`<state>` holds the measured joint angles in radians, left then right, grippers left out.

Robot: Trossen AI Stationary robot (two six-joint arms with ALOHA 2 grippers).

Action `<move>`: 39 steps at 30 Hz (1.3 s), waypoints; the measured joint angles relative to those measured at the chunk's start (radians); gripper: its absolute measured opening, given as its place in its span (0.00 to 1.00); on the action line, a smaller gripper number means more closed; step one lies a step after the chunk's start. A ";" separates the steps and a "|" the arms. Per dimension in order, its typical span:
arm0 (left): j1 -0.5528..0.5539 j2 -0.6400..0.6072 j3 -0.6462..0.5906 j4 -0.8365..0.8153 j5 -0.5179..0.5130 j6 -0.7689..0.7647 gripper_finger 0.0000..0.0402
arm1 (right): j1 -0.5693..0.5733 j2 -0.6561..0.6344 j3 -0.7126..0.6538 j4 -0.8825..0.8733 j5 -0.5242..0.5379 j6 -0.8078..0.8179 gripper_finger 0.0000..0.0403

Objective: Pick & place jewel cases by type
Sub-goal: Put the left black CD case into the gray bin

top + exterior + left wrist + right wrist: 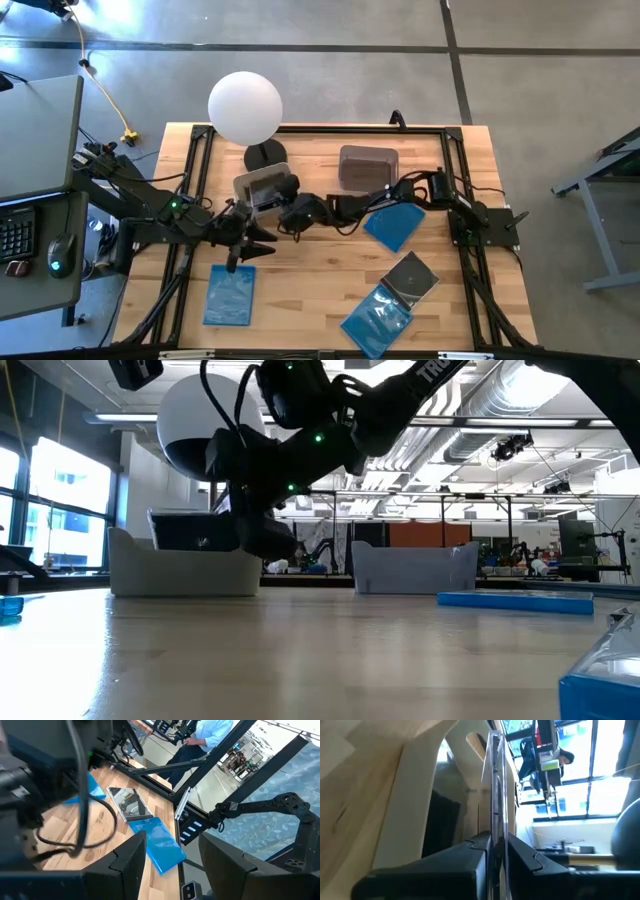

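Note:
My right gripper (pixel 284 196) reaches from the table's right to the left grey tub (pixel 262 187) and is shut on a clear jewel case (pixel 495 780). In the low view that case (pixel 195 530) stands on edge and rises above the tub's rim. My left gripper (pixel 242 254) hangs open above the wood and touches nothing. Its wrist view shows a blue case (pixel 161 840) and a dark shiny case (pixel 129 804) lying flat on the table. Two more blue cases (pixel 230 295) (pixel 395 225) also lie flat. My right gripper (pixel 497 851) pinches the clear jewel case between its two fingers by one thin edge (pixel 496 827). The fingers come in roughly level from the table's right. The case stands on edge and runs forward from the fingers along the tub's wall (pixel 415 795). Its lower edge is hidden in the tub.
A second grey tub (pixel 368 165) stands at the far middle of the table. A white globe lamp (pixel 245 107) on a dark base sits behind the left tub. Black frame rails (pixel 190 190) run along the table's sides. Bare wood (pixel 310 290) lies near the front middle.

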<state>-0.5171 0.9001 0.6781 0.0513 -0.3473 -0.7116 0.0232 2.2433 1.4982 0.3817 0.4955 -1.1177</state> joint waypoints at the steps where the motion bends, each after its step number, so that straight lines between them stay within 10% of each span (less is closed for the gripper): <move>1: 0.000 0.000 0.000 0.001 0.000 -0.002 0.45 | 0.008 0.000 0.000 -0.001 0.022 -0.024 0.07; 16: 0.000 0.000 0.000 0.008 -0.001 -0.009 0.45 | 0.108 0.000 0.000 0.000 0.441 -0.285 0.08; 29: 0.000 0.000 0.000 0.007 -0.001 -0.030 0.45 | 0.120 0.000 0.000 0.000 0.508 -0.279 0.11; 39: 0.000 0.000 0.000 0.006 -0.001 -0.030 0.45 | 0.120 0.000 0.000 0.000 0.123 -0.088 0.15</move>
<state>-0.5171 0.9001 0.6781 0.0574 -0.3481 -0.7414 0.1427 2.2433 1.4982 0.3819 0.6183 -1.2055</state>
